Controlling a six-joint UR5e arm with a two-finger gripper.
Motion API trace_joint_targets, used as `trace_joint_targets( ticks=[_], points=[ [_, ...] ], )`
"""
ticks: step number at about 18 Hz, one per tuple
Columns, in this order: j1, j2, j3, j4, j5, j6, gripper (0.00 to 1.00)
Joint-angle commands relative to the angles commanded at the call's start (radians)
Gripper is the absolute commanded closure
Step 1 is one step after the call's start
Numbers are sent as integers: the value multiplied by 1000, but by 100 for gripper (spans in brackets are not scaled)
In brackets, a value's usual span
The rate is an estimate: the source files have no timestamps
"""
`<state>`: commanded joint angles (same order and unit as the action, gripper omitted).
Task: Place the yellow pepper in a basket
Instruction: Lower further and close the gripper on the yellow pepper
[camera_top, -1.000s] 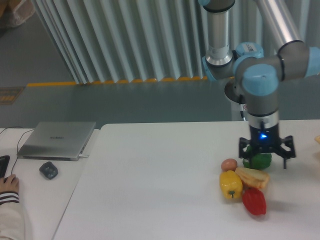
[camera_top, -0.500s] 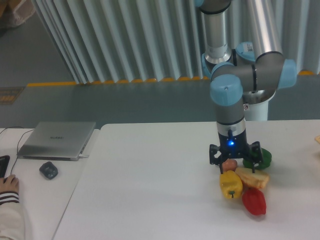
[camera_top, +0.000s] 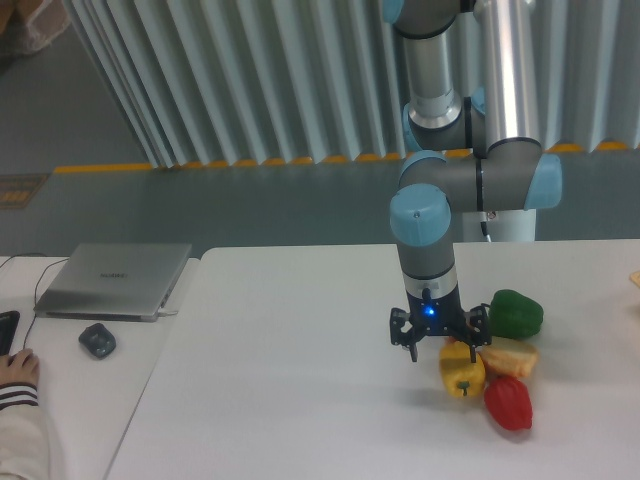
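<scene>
One yellow pepper (camera_top: 461, 370), one red pepper (camera_top: 509, 402), one green pepper (camera_top: 516, 313), one tan wedge (camera_top: 509, 356), one laptop (camera_top: 115, 279), one mouse (camera_top: 97, 340).

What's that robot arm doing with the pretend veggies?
It is going after the yellow pepper, which it is supposed to put in a basket. Its claw is open and hangs just above the pepper's left side, holding nothing yet. The pepper sits on the white table in a little bunch with a red pepper, a green pepper and a pale yellow-tan wedge. No basket shows in this view.
</scene>
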<state>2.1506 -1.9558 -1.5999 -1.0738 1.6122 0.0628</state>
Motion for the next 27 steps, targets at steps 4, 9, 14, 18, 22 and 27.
trace_joint_targets(
  ticks=[4, 9, 14, 18, 22, 27],
  points=[
    [23, 15, 2, -5, 9, 28, 0],
    [28, -11, -8, 3, 9, 31, 0],
    [23, -26, -15, 6, 8, 31, 0],
    [29, -21, -14, 5, 8, 34, 28],
    [29, -26, -14, 5, 14, 38, 46],
    [34, 3, 0, -8, 5, 65, 51]
  ],
)
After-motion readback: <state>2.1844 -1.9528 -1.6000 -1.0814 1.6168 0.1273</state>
